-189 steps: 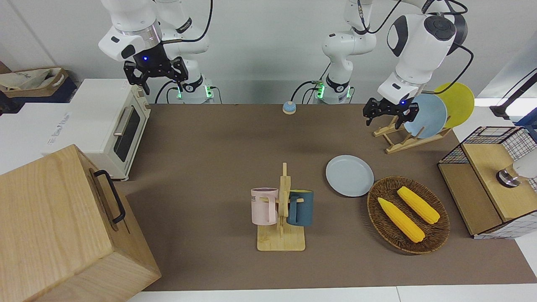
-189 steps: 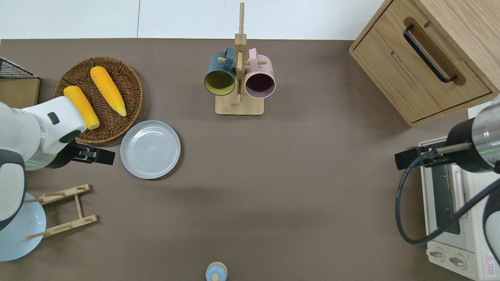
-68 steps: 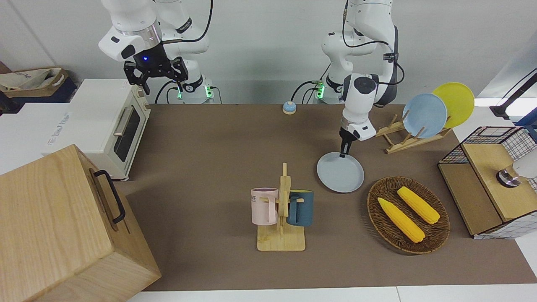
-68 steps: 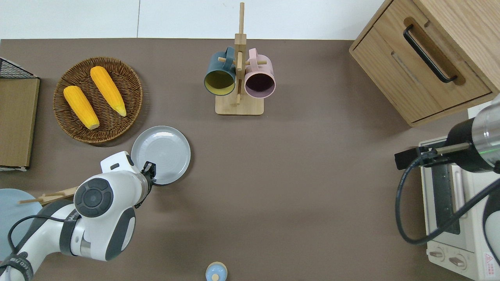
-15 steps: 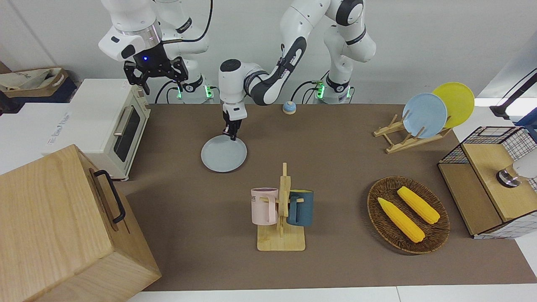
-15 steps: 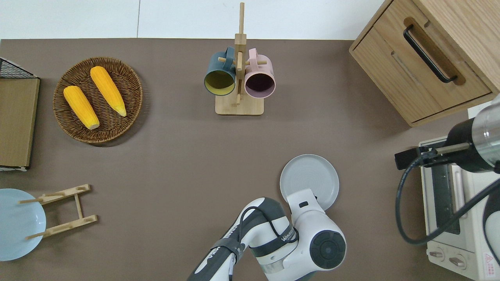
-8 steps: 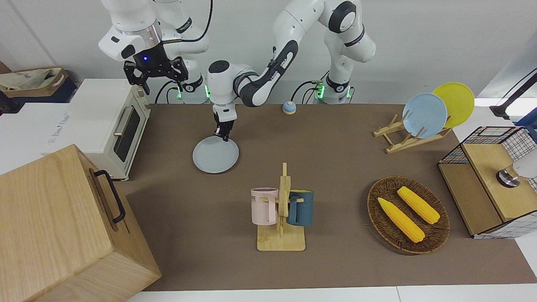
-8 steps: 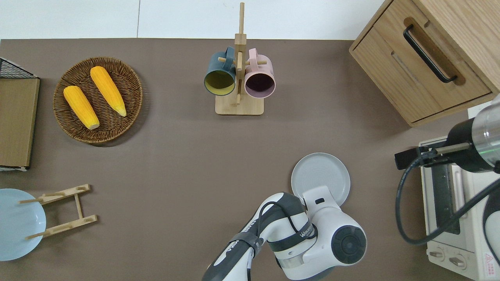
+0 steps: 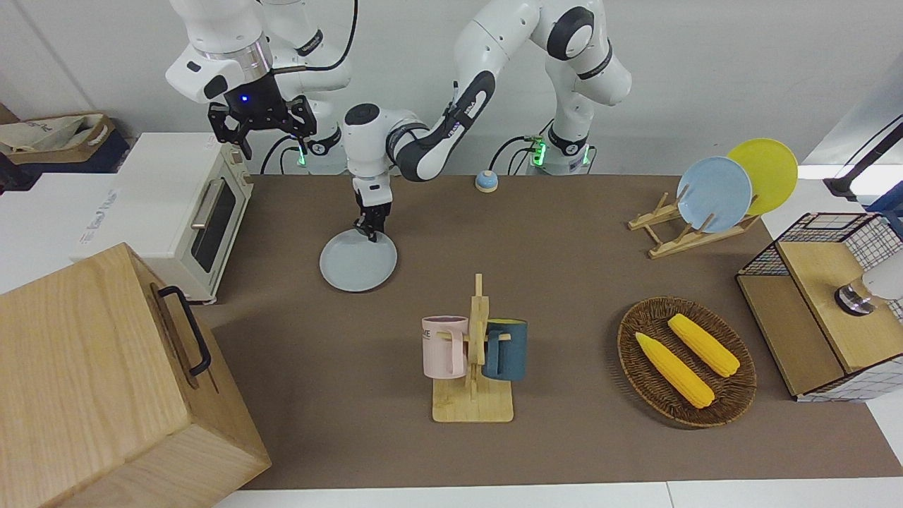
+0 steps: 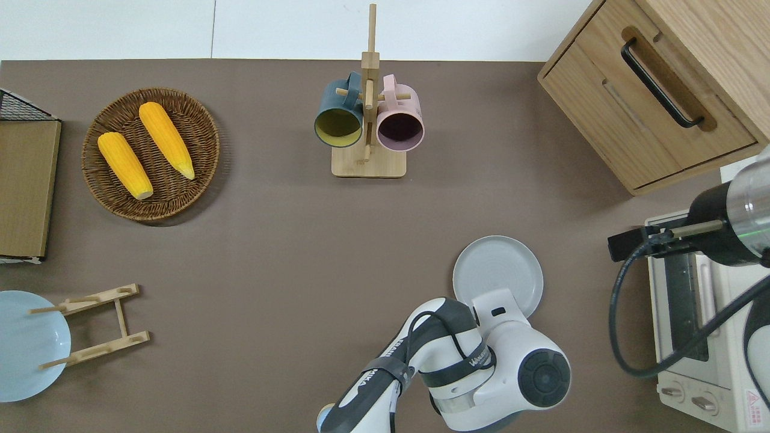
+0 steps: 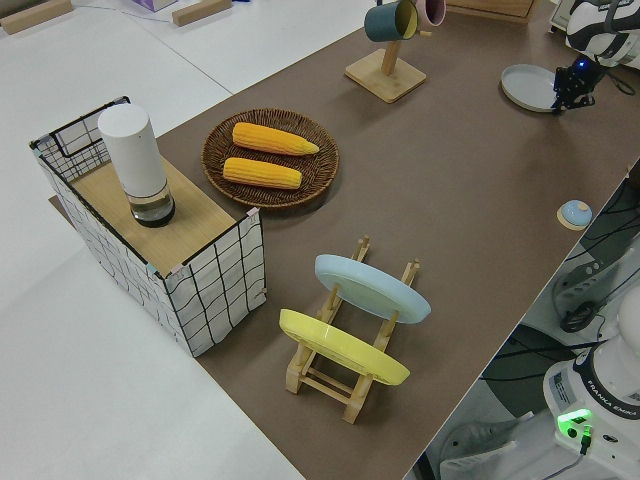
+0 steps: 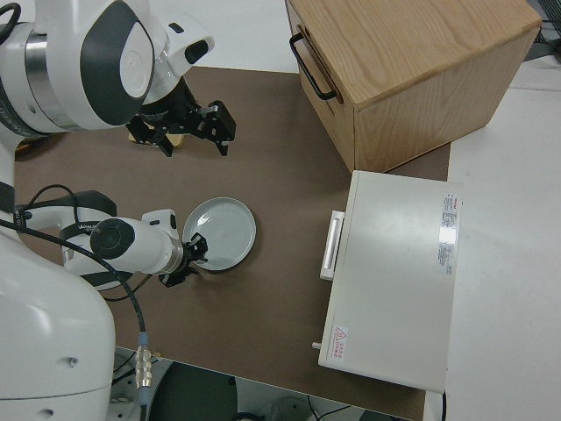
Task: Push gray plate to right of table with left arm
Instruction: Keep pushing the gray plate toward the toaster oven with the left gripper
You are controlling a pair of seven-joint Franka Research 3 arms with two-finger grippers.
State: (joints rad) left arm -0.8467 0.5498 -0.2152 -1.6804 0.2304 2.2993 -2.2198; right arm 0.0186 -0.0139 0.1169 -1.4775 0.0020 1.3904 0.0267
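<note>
— Since half a second earlier, what had moved?

— Only slightly: the left gripper (image 9: 370,229) and the gray plate (image 9: 358,260) had crept toward the toaster oven (image 9: 190,212). Its tips touched the plate's rim; how far open, I couldn't tell.

— Progress?

— Nearly done, I'd judge: the plate lay just past the gripper, at the parked right arm's end of the table (image 9: 564,451).

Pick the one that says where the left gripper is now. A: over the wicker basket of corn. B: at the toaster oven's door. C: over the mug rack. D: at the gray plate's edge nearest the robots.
D: the left gripper is down at the rim of the gray plate on the side nearest the robots.
</note>
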